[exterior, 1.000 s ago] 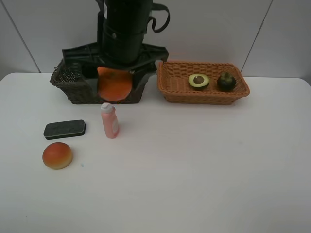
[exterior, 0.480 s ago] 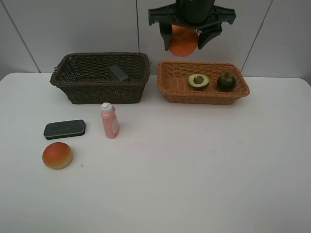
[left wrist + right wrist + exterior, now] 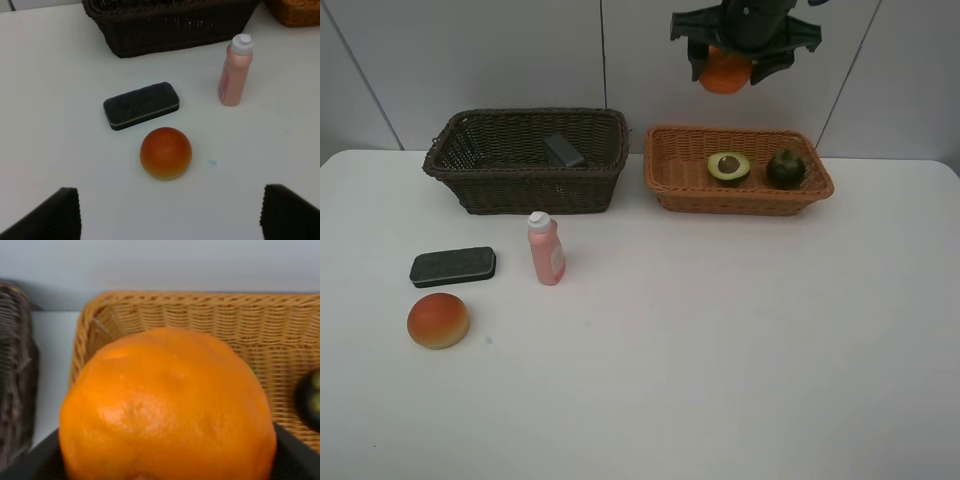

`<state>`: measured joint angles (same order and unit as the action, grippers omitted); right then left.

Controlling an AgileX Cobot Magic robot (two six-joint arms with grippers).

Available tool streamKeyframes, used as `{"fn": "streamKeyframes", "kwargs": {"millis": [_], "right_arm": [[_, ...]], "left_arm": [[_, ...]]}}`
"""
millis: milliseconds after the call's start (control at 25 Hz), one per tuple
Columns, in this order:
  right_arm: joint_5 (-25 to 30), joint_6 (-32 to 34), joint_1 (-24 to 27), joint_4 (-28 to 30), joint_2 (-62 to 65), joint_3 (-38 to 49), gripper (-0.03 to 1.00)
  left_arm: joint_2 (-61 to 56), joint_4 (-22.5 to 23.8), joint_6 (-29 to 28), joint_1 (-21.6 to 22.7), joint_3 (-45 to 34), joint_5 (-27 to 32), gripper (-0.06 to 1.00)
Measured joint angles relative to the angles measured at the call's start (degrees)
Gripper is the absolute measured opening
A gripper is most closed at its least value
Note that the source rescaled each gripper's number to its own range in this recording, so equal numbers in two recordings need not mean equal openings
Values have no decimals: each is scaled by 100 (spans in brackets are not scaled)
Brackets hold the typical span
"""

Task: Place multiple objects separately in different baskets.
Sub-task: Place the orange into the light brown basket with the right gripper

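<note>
High over the light tan basket (image 3: 740, 198), my right gripper (image 3: 730, 68) is shut on the orange (image 3: 725, 76). The orange (image 3: 167, 405) fills the right wrist view, with the basket (image 3: 200, 310) below it. A halved avocado (image 3: 728, 166) and a dark mangosteen (image 3: 785, 168) lie in that basket. The dark brown basket (image 3: 535, 190) holds a dark grey object (image 3: 564, 150). On the table stand a pink bottle (image 3: 546, 249), a dark eraser (image 3: 453, 266) and a peach-coloured fruit (image 3: 438, 320). My left gripper (image 3: 170, 215) is open short of the fruit (image 3: 165, 152), eraser (image 3: 141, 105) and bottle (image 3: 235, 70).
The white table (image 3: 720, 340) stretches bare from the middle to the front and right. A grey tiled wall (image 3: 470, 60) rises just behind both baskets. The left arm does not show in the exterior view.
My right gripper carried the orange from in front of the dark basket rightward, to above the tan basket. The other objects have not moved.
</note>
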<state>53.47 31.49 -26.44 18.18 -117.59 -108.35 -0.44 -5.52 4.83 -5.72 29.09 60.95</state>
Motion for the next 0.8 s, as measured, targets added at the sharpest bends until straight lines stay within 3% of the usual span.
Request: {"fn": "streamKeyframes", "kwargs": {"millis": [320, 800], "right_arm": [[-628, -24, 25, -62, -1097, 0, 86], [-828, -168, 25, -309, -1306, 0, 86]], "left_arm": [[0, 0, 0, 0, 0, 0, 84], [0, 0, 0, 0, 0, 0, 84]]}}
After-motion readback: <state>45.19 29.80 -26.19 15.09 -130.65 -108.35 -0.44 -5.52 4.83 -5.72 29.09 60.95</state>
